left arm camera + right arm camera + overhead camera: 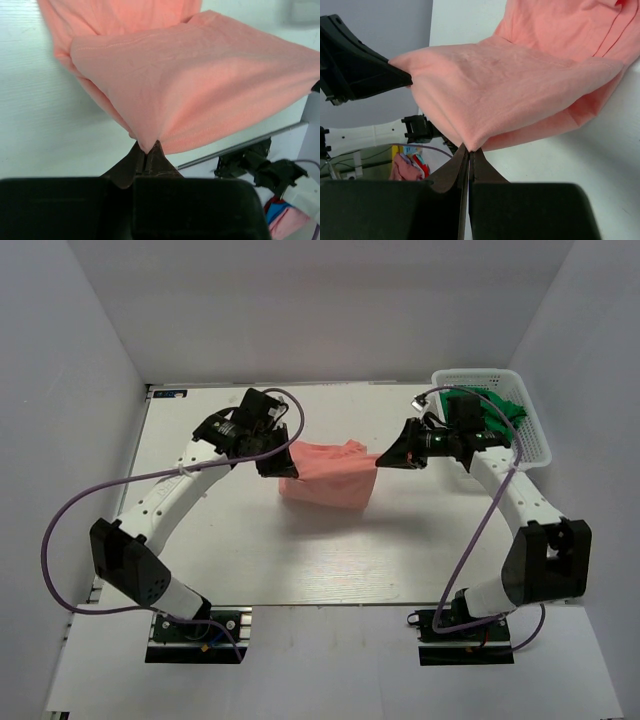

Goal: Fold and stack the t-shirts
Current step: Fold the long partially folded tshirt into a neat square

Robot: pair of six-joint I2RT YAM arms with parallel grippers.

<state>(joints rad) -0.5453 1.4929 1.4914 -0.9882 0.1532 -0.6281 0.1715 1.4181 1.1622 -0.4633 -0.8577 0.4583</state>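
Note:
A salmon-pink t-shirt (328, 476) hangs stretched between my two grippers above the middle of the white table (300, 560), its lower part sagging onto the surface. My left gripper (288, 468) is shut on the shirt's left corner; in the left wrist view (148, 148) the cloth (200, 80) is pinched at the fingertips. My right gripper (383, 459) is shut on the right corner, and the right wrist view (471, 149) shows the shirt (520, 85) pinched the same way. A bright green t-shirt (492, 405) lies bunched in the basket at the back right.
A white lattice basket (540, 440) stands at the table's back right corner, partly behind the right arm. Grey walls enclose the table on the left, back and right. The left gripper's black body (355, 65) shows in the right wrist view.

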